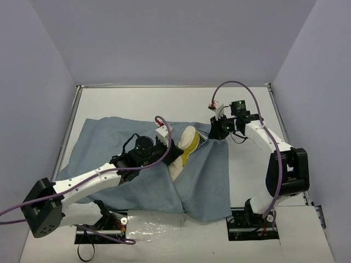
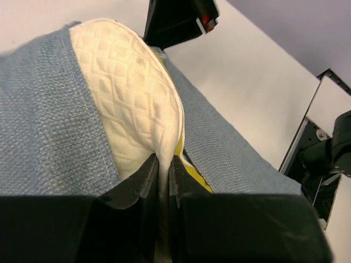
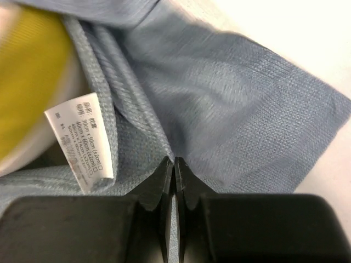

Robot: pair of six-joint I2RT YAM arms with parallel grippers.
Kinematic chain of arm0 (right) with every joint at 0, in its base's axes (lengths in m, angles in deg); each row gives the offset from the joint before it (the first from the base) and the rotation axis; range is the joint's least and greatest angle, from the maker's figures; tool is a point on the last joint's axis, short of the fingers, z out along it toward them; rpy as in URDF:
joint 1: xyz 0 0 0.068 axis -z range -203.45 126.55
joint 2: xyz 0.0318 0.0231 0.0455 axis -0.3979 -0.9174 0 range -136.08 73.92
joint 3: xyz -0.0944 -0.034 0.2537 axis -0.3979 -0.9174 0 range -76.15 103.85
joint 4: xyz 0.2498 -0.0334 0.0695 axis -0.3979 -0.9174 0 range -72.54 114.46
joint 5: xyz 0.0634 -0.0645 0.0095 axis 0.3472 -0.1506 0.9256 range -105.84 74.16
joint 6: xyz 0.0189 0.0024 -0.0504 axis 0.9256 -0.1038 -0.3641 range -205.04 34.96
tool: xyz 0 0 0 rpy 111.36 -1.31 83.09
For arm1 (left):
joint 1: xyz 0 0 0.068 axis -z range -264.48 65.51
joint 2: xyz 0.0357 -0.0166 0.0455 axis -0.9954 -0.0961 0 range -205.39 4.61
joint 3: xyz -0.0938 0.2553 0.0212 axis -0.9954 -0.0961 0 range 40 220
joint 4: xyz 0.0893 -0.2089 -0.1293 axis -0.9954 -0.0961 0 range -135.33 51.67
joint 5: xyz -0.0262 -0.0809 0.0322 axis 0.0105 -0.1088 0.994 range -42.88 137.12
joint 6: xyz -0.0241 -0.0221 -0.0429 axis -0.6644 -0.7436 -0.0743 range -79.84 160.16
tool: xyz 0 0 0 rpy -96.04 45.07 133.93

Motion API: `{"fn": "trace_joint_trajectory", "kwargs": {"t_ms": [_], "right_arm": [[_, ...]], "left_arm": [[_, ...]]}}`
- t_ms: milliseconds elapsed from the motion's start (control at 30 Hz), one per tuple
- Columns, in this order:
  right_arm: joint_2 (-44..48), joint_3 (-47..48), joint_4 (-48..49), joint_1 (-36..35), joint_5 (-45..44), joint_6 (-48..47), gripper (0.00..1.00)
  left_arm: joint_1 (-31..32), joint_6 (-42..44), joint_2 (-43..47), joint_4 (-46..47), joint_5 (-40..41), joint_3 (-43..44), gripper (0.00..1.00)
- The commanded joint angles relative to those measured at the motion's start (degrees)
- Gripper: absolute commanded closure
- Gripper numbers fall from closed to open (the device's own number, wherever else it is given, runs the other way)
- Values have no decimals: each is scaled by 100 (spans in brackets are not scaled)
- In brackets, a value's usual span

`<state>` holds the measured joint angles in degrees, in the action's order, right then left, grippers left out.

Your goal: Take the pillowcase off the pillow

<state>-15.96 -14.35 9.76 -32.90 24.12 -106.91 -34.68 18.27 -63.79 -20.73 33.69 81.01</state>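
The blue-grey pillowcase (image 1: 115, 148) lies spread across the table. The cream quilted pillow (image 1: 186, 147) with its mustard-yellow band sticks out of the case's open end at the middle. My left gripper (image 1: 174, 153) is shut on the pillow's edge; in the left wrist view the jaws (image 2: 164, 164) pinch a fold of the pillow (image 2: 131, 93), with pillowcase cloth (image 2: 44, 120) on both sides. My right gripper (image 1: 215, 131) is shut on the pillowcase's edge; in the right wrist view the jaws (image 3: 174, 164) pinch the blue cloth (image 3: 230, 104) beside a white care label (image 3: 82, 137).
The white table (image 1: 164, 101) is walled by grey panels on three sides. The right arm's base (image 1: 255, 219) and the left arm's base (image 1: 101, 227) stand at the near edge. The pillowcase's near corner (image 1: 211, 211) reaches close to the right base.
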Motion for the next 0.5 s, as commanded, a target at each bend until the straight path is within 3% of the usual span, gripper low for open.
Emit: {"fn": "trace_joint_trajectory", "kwargs": {"t_ms": [0, 167, 333, 367, 400, 467], "right_arm": [[-195, 104, 529, -161, -875, 156, 100], [-1003, 174, 529, -733, -1193, 270, 100], [-927, 166, 415, -663, -335, 113, 100], [-760, 157, 363, -628, -149, 8, 95], [-393, 148, 267, -515, 27, -245, 78], [92, 104, 100, -382, 362, -615, 58]], "left_arm": [[-14, -44, 485, 797, -283, 64, 98], [-155, -139, 311, 1209, -432, 512, 98], [-628, -824, -111, 1613, 446, 1172, 98], [-760, -1252, -190, 1745, 516, 1215, 98], [-996, -1456, -296, 1938, 569, 1303, 98], [-1121, -1782, -612, 2027, 570, 1452, 98]]}}
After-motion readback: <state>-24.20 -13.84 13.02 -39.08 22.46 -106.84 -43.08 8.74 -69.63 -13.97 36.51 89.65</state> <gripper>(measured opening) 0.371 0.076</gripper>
